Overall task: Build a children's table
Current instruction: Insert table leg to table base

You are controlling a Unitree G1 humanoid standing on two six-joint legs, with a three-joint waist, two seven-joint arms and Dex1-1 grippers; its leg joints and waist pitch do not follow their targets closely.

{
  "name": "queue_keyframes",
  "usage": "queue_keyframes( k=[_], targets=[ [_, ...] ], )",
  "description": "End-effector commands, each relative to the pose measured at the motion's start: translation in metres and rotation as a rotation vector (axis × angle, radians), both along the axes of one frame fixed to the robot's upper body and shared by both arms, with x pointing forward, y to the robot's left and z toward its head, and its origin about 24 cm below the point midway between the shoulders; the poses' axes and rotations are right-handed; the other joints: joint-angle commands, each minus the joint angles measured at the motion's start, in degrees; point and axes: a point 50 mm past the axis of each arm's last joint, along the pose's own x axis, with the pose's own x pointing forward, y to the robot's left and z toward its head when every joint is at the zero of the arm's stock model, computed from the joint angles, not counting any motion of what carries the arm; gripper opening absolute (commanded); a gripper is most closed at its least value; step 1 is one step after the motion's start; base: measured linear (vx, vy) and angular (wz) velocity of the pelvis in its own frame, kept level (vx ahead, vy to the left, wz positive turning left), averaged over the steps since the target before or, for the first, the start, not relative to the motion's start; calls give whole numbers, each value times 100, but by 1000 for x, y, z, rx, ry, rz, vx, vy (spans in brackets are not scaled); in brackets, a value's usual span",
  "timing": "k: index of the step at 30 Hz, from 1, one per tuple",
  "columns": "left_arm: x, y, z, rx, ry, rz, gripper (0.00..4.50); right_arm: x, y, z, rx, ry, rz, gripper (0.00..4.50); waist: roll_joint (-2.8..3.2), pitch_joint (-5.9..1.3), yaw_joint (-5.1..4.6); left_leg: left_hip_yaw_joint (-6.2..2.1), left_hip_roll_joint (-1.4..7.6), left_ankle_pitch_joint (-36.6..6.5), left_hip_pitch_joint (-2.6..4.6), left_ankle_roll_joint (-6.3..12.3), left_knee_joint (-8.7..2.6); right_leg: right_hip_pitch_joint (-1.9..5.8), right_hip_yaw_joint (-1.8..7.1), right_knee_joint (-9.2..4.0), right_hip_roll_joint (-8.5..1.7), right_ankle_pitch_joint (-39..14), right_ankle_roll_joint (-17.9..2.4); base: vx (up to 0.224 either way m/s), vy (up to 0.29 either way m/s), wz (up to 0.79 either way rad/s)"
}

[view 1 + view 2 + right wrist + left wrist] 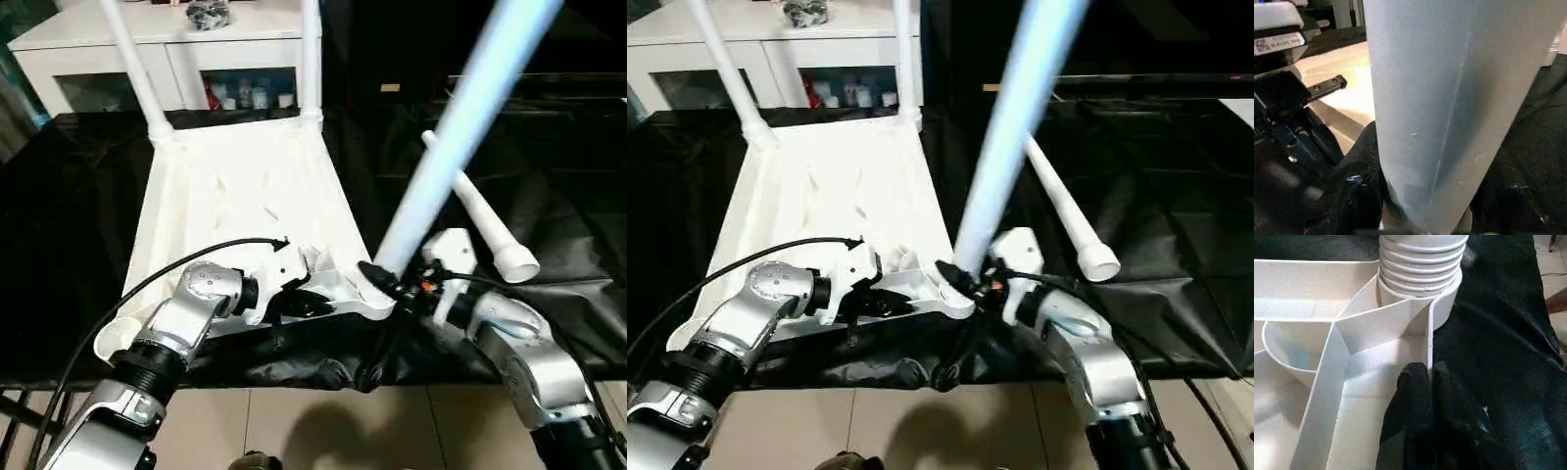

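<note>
White plastic rectangular tabletop point(245, 206) lies upside down, ribbed underside up, on a black-draped work surface point(549, 196) in front of a white cabinet w/ glass doors point(118, 59). Two long white tapered tube legs already stand in the far corner sockets: one at far left point(137, 73), one at far right point(310, 59). The robot's left gripper point(1428, 377), black fingers clenched, pinches the thin rim of the tabletop's near edge, just beside the near-right round socket point(1442, 303). Right gripper point(392, 279) is clamped round a third white tube leg point(460, 127), held tilted, its ribbed lower end point(1422, 259) seated in that socket, upper end leaning away to the right. Fourth white leg point(485, 225) lies loose on the black cloth, right of the tabletop, near the right forearm.
</note>
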Motion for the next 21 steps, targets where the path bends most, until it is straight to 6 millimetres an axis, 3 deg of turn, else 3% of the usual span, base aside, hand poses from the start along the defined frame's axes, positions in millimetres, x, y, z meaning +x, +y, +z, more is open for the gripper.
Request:
queue_keyframes(
  k=[1,4,5,13,16,19,21],
  targets=[
    [5,-4,14,-50,-54,-12,0,-4,-3,-25,-100,133,43,188,-121,-318,-17,-171,253,-2109,244,-48,-473,97,181,-519,-294,-1853,-1039,0,0,0],
    [4,-4,14,-52,-55,-11,0,-4,-2,-28,-121,144,91,188,-130,-323,-26,-168,255,-2073,246,-25,-465,99,183,-508,-296,-1803,-1079,0,0,0],
    [4,-4,15,-54,-52,-15,0,-5,-1,-28,-104,154,113,188,-182,-318,-27,-155,258,-2057,247,-5,-465,94,190,-522,-288,-1752,-1083,0,0,0],
    [-3,-1,17,-38,-35,-102,0,-9,-1,-31,-85,201,312,188,-110,-360,22,-157,260,-1769,230,134,-432,142,176,-448,-294,-1124,-1303,0,0,0],
    [-5,1,20,-24,-28,-151,0,-14,-2,-33,-100,210,405,188,-129,-371,58,-150,265,-1526,210,276,-413,171,157,-395,-288,-643,-1459,0,0,0],
    [-5,3,23,-6,-30,-178,0,-19,-3,-37,-126,219,475,188,-137,-354,85,-141,272,-1494,210,349,-412,169,153,-393,-286,-652,-1492,0,0,0],
    [-5,4,25,5,-34,-189,0,-22,-2,-39,-144,220,521,188,-130,-327,140,-139,285,-1657,237,307,-429,140,161,-419,-288,-948,-1461,0,0,0]
  ],
)
